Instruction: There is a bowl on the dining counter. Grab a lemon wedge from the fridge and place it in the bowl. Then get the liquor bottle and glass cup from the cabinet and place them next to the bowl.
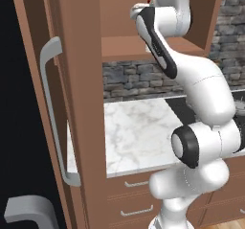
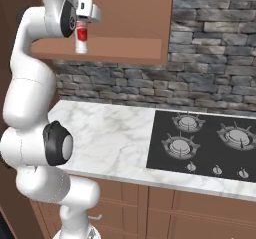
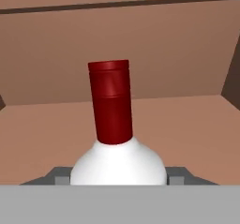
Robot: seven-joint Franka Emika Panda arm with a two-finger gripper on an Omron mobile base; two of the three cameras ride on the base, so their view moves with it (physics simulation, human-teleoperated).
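while the small clear-white liquor bottle with the red cap [image 3: 112, 124] stands upright on the brown wooden cabinet's open shelf [image 2: 125, 47], we see our two-finger gripper [image 3: 119, 177] straddling its shoulders, jaws apparently closed on the glass, neck pointing straight up.

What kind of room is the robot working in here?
A home kitchen, most likely. A black gas stove is set into a white marble counter, a stone backsplash runs behind it, and a brown wall cabinet holds a liquor bottle.
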